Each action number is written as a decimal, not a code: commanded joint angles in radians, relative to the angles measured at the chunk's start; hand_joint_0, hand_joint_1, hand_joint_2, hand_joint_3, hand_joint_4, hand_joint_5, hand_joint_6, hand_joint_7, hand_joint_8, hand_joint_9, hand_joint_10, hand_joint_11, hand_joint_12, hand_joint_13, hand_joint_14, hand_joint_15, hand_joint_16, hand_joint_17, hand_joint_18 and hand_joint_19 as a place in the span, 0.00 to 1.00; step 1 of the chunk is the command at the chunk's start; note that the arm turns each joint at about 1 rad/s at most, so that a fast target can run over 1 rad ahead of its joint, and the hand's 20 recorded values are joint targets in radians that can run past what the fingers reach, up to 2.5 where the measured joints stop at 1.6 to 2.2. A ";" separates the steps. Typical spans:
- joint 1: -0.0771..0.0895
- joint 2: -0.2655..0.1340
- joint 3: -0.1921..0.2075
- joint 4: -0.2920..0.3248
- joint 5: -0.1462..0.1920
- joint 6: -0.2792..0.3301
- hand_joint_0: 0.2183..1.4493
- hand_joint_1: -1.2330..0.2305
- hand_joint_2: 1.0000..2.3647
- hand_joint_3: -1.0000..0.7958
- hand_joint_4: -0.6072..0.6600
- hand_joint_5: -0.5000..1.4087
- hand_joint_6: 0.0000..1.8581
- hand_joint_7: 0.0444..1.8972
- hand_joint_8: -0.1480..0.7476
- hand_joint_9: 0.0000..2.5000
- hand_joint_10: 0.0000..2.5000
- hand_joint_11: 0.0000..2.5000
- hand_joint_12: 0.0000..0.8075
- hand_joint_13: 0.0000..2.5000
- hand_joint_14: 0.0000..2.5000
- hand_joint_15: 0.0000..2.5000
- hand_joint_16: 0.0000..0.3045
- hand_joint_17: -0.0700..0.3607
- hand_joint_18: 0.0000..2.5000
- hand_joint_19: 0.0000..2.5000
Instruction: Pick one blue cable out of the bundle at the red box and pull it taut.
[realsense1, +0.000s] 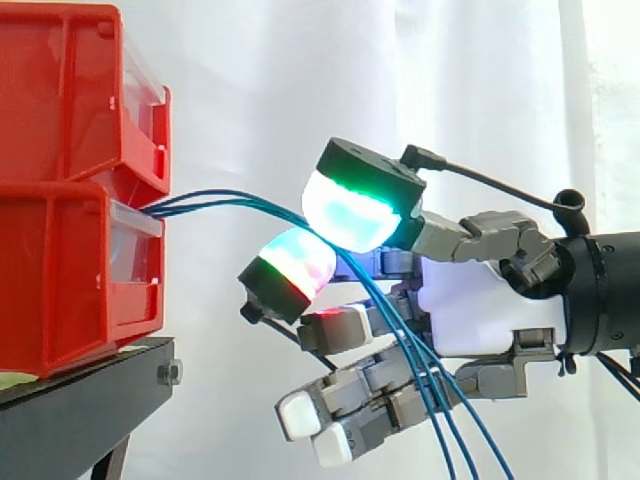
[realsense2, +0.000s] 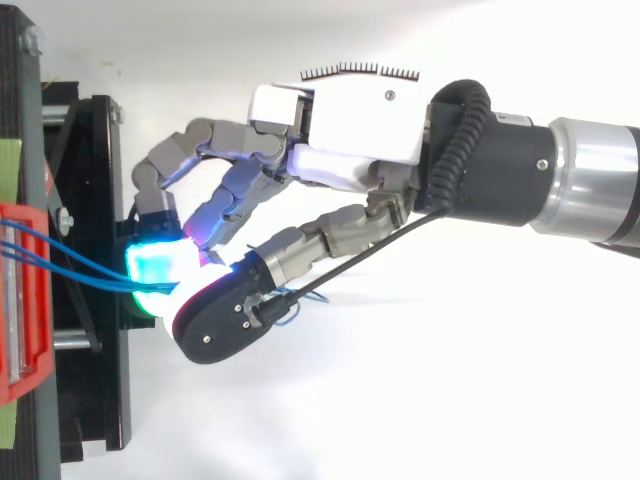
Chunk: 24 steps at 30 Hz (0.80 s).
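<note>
Bright, even light floods the white curtain, its folds showing as pale grey shadows in the side view, while the pads of the hand glow green and cyan against it.

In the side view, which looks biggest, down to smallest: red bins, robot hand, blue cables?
1-2. stacked red plastic bins and grey-and-white robot hand: look alike, nearness unsure
3. thin blue cables

Two red bins, three blue cables, one black stand, one robot hand
</note>
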 joint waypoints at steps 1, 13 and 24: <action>0.000 0.000 0.000 0.000 0.000 0.001 0.41 0.17 0.00 0.28 0.30 0.13 0.52 0.53 0.27 0.36 0.01 0.56 0.40 0.29 0.01 0.21 0.13 0.38 0.27 0.12; 0.000 0.000 0.000 0.001 0.000 -0.001 0.29 0.14 0.00 0.28 0.32 0.12 0.51 0.53 0.27 0.34 0.02 0.55 0.42 0.28 0.01 0.22 0.14 0.39 0.26 0.14; 0.000 0.002 0.000 0.001 0.000 -0.001 0.16 0.22 0.00 0.28 0.39 0.13 0.51 0.48 0.34 0.34 0.14 0.47 0.49 0.30 0.01 0.23 0.18 0.46 0.29 0.16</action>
